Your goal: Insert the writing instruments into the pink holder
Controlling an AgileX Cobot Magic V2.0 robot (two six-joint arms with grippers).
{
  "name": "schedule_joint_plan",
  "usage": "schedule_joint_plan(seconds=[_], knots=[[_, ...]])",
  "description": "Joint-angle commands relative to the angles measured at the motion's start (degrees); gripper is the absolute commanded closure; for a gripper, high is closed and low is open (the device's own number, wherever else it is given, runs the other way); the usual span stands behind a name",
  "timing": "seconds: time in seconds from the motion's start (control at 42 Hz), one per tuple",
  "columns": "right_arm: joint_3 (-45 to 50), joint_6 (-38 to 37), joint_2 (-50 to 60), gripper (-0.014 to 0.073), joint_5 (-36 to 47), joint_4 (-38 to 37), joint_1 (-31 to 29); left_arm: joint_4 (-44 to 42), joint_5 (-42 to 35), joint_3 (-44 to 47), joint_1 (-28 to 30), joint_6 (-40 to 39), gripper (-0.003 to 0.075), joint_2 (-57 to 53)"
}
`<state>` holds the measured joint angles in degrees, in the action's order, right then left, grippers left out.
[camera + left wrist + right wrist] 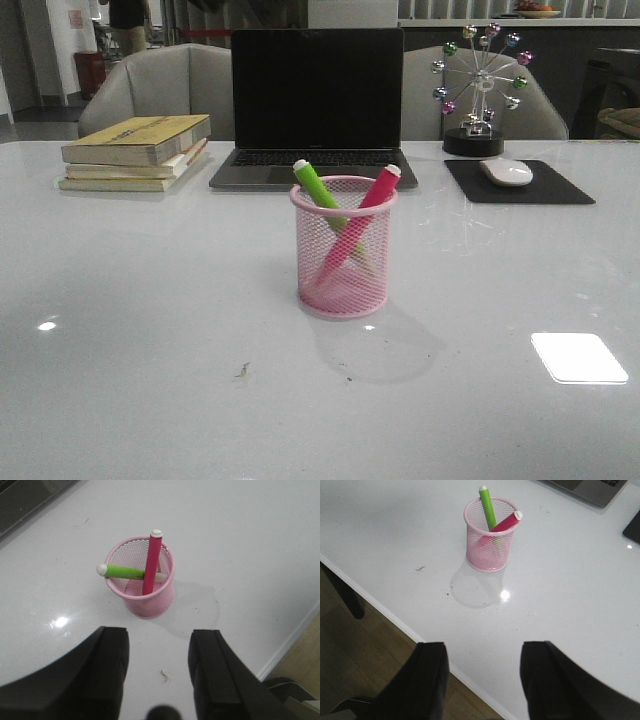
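Note:
The pink holder (343,250) stands upright in the middle of the white table, also seen as the pink holder (142,580) and the pink holder (490,537). Both writing instruments lean crossed inside it: the lime green marker (319,196) tilts left, the magenta marker (362,220) tilts right, white ends up. The green marker (127,572) and magenta marker (150,562) show from the left wrist; green marker (487,508) and magenta marker (504,524) from the right. My left gripper (158,642) is open and empty, short of the holder. My right gripper (484,655) is open and empty over the table's front edge.
A laptop (316,105) stands open behind the holder. A stack of books (135,150) lies at the back left. A mouse (507,171) rests on a black pad (520,183) at the back right, beside a ferris-wheel ornament (478,90). Chairs stand beyond the table.

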<state>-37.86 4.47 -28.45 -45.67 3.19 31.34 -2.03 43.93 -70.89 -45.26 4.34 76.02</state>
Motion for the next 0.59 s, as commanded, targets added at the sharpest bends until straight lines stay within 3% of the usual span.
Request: schedule_joint_plan(seconds=[0.0,0.571], knots=[[-1.5,-0.1,-0.1,0.0147,3.8,-0.1,-0.2,2.0,-1.9,1.8,0.1,-0.2,0.036,-6.9],[-0.7,-0.1,-0.1,0.0147,3.8,-0.1,-0.2,2.0,-3.8,25.0,0.1,-0.3,0.036,-30.1]])
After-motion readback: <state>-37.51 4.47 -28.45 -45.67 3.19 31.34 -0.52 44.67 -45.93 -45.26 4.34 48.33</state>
